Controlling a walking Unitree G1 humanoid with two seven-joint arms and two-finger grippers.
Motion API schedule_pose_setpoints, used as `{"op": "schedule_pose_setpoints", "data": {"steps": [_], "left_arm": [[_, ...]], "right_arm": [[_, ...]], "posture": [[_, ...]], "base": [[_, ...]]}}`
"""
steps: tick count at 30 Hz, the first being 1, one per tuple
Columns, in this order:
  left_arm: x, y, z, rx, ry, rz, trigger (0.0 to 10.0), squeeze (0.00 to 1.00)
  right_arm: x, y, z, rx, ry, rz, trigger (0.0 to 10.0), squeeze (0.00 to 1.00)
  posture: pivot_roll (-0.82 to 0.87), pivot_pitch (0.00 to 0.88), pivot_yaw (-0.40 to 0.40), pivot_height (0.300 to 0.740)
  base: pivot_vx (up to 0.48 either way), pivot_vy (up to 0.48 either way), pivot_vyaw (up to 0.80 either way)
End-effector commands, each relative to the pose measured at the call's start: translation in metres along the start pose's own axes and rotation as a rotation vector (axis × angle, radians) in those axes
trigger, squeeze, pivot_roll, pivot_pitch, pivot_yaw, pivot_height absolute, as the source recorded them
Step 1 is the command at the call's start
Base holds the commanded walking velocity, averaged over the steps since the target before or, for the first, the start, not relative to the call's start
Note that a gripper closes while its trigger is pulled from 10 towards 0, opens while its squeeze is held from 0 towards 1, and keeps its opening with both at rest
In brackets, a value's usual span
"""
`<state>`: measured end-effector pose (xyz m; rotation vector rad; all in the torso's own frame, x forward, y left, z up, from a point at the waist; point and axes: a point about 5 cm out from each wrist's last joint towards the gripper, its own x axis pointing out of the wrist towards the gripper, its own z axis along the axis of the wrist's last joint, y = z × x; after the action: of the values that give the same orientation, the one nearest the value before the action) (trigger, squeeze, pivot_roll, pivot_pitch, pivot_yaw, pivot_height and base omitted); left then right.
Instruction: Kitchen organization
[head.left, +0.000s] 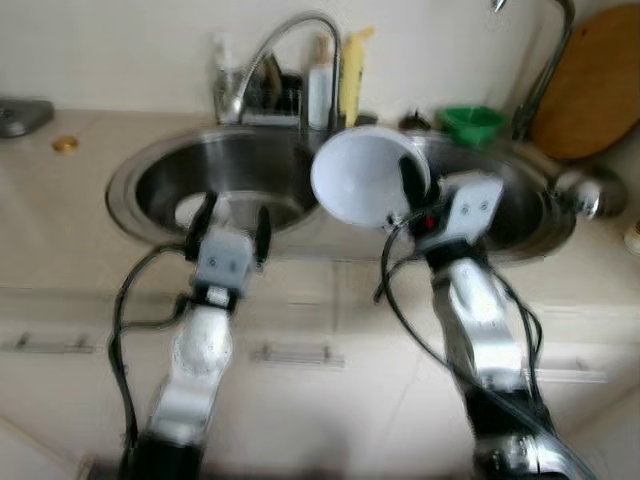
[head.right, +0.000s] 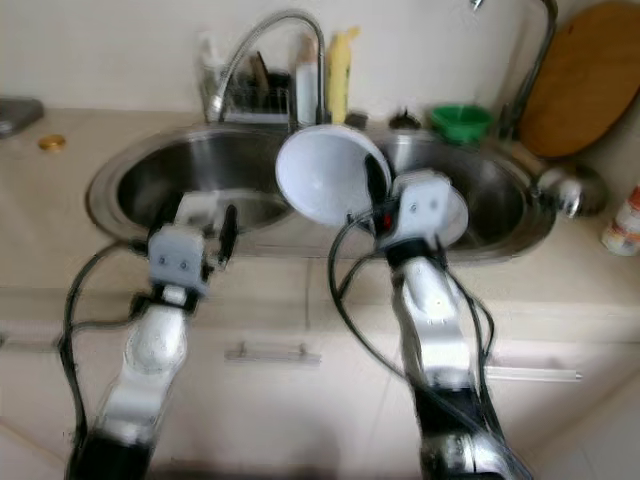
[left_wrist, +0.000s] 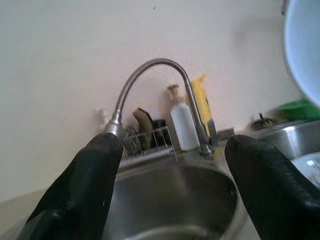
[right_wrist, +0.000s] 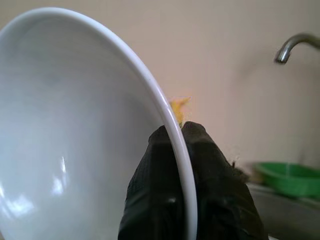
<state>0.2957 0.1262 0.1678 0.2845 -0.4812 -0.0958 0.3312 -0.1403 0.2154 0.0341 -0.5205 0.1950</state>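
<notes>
Standing before a double steel sink (head.left: 130, 185) set in a pale countertop (head.left: 60, 230), with cupboard fronts and bar handles below. Looking past a curved gooseneck tap (left_wrist: 150, 85) at the back of the left basin, with a wire rack (left_wrist: 150, 140), a white bottle (left_wrist: 182, 125) and a yellow bottle (left_wrist: 202, 107) lined up behind it against a plain cream wall. Noting a green bowl (head.left: 472, 122) behind the right basin, a second tap near it, a round wooden board (head.left: 595, 85) leaning on the wall at far right, and a small brass-coloured disc (head.left: 65, 144) on the counter at far left.

Holding a white bowl (head.left: 365, 175) tilted on edge above the divide between the basins, its hollow facing back toward the robot; right gripper (right_wrist: 185, 165) pinching the rim, one black finger inside and one outside, closed tight on it.

Hovering the left gripper (left_wrist: 170, 165) over the near rim of the left basin, fingers spread wide, gripping nothing.

Seeing something pale and flat lying in each basin, too blurred to identify.
</notes>
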Motion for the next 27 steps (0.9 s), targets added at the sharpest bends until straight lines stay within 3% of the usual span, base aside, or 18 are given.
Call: {"op": "schedule_pose_setpoints", "data": {"steps": [1,6,13,19,20,21,22,27], "left_arm": [[0.002,0.008,0.001,0.015,-0.008,0.021,10.0,0.0],[0.002,0.008,0.001,0.013,-0.011,0.021,10.0,0.0],[0.001,0.005,0.005,-0.007,-0.042,0.011,10.0,0.0],[0.0,0.005,0.005,-0.006,-0.041,0.012,10.0,0.0],[0.0,0.005,0.005,-0.005,-0.041,0.011,10.0,0.0],[0.0,0.005,0.005,-0.005,-0.042,0.011,10.0,0.0],[0.0,0.005,0.005,-0.004,-0.041,0.011,10.0,0.0],[0.001,0.005,0.005,-0.003,-0.041,0.012,10.0,0.0]], "right_arm": [[0.005,0.007,0.005,0.016,-0.028,0.011,0.0,0.0],[0.007,0.0,0.001,-0.01,0.007,-0.037,0.0,0.0],[0.015,-0.04,-0.022,-0.142,0.213,-0.281,0.0,0.0],[0.016,-0.059,-0.034,-0.224,0.326,-0.366,0.0,0.0],[0.016,-0.062,-0.042,-0.269,0.396,-0.353,2.0,0.0],[0.016,-0.062,-0.05,-0.301,0.457,-0.334,4.7,0.0],[0.015,-0.062,-0.054,-0.314,0.488,-0.327,10.0,0.0],[0.005,-0.048,-0.084,-0.345,0.727,-0.191,10.0,0.0]], "posture": [[0.04,0.0,-0.028,0.74],[0.05,0.0,-0.029,0.74],[0.05,0.0,-0.031,0.74],[0.05,0.0,-0.032,0.74],[0.06,0.0,-0.033,0.74],[0.06,0.0,-0.034,0.74],[0.06,0.0,-0.034,0.74],[0.06,0.0,-0.037,0.74]], "base": [[0.3,0.0,0.0],[0.293,0.0,0.0],[0.0,0.0,0.0],[0.0,0.0,0.0],[0.0,0.0,0.0],[0.0,0.0,0.0],[0.0,0.0,0.0],[0.0,0.0,0.0]]}}
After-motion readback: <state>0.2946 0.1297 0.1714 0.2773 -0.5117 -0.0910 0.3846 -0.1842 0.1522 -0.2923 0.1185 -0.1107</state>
